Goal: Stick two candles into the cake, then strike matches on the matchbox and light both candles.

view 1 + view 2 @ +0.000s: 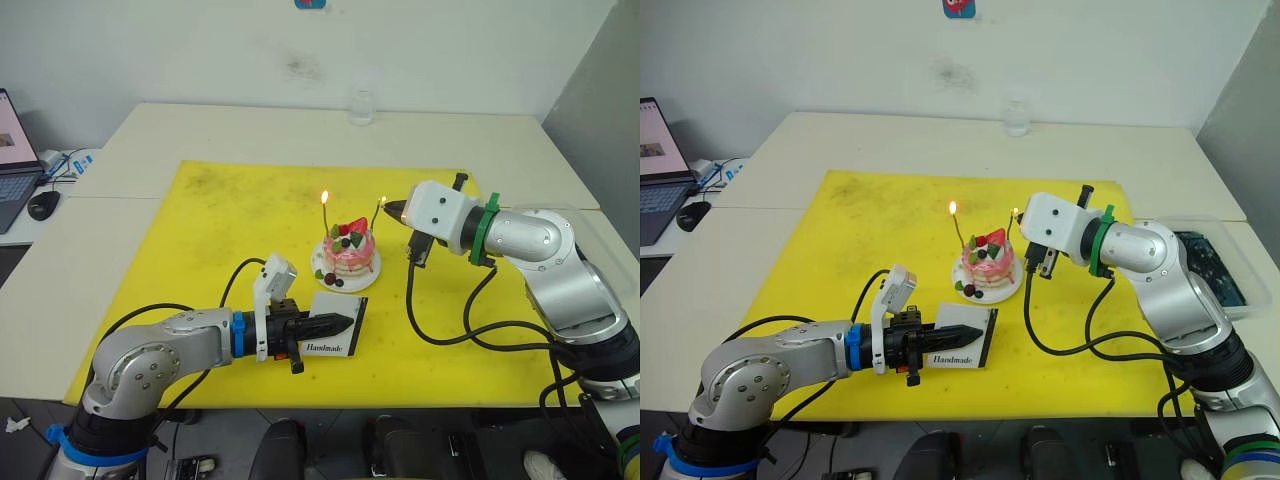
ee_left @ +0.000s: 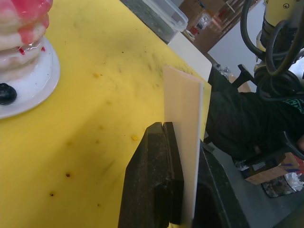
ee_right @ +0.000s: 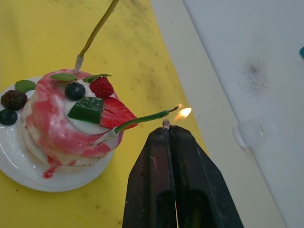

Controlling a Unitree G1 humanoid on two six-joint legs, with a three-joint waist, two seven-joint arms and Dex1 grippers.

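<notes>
1. The cake [image 1: 350, 253] sits on its white plate [image 1: 322, 272] near the middle of the yellow mat [image 1: 200, 230], with both candles [image 1: 328, 218] stuck upright in its top.
2. Each candle carries a small flame; the second candle [image 3: 142, 118] burns at its tip, just beside the right tool.
3. The right tool [image 3: 167, 128] has its fingers closed on a short match stub whose end pokes out right by that flame, held there, I judge, to light the wick.
4. The left tool [image 1: 340, 322] is clamped on the matchbox [image 1: 335, 325], holding it tilted up on edge in front of the cake, likely to keep the striking strip steady.
5. With both wicks burning, the lighting looks essentially done.
6. Outward on the counter [image 1: 250, 130]: a clear glass [image 1: 361, 106] stands at the far edge, apparently empty, and a clear lidded container [image 1: 1205, 262] beside the right arm holds something dark that I cannot make out.
</notes>
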